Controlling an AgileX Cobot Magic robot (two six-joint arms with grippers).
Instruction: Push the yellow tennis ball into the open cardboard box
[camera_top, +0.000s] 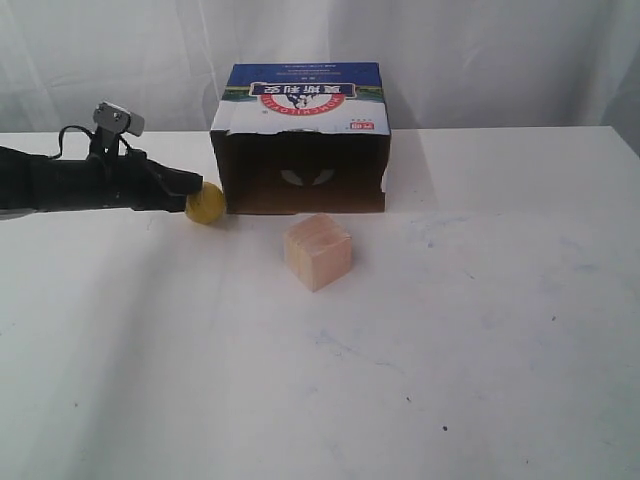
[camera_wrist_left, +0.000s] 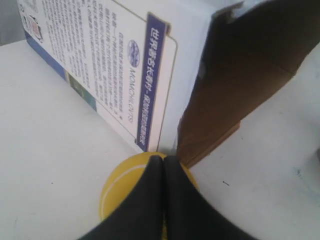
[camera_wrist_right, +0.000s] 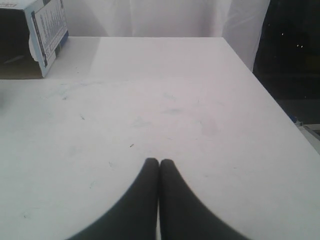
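Note:
The yellow tennis ball (camera_top: 206, 204) lies on the white table, against the left front corner of the open cardboard box (camera_top: 300, 135). The box lies on its side, its dark opening facing the exterior camera and its blue-and-white printed panel on top. My left gripper (camera_top: 193, 184) reaches in from the left, shut, with its tips against the ball's upper left side. In the left wrist view the shut fingers cover the ball (camera_wrist_left: 122, 182), and the box's printed side wall (camera_wrist_left: 125, 65) and brown flap stand just beyond. My right gripper (camera_wrist_right: 159, 162) is shut and empty above bare table, out of the exterior view.
A pale wooden cube (camera_top: 318, 252) stands in front of the box's opening, slightly right of centre. A white curtain hangs behind the table. The table's right edge (camera_wrist_right: 260, 85) drops off to a dark area in the right wrist view.

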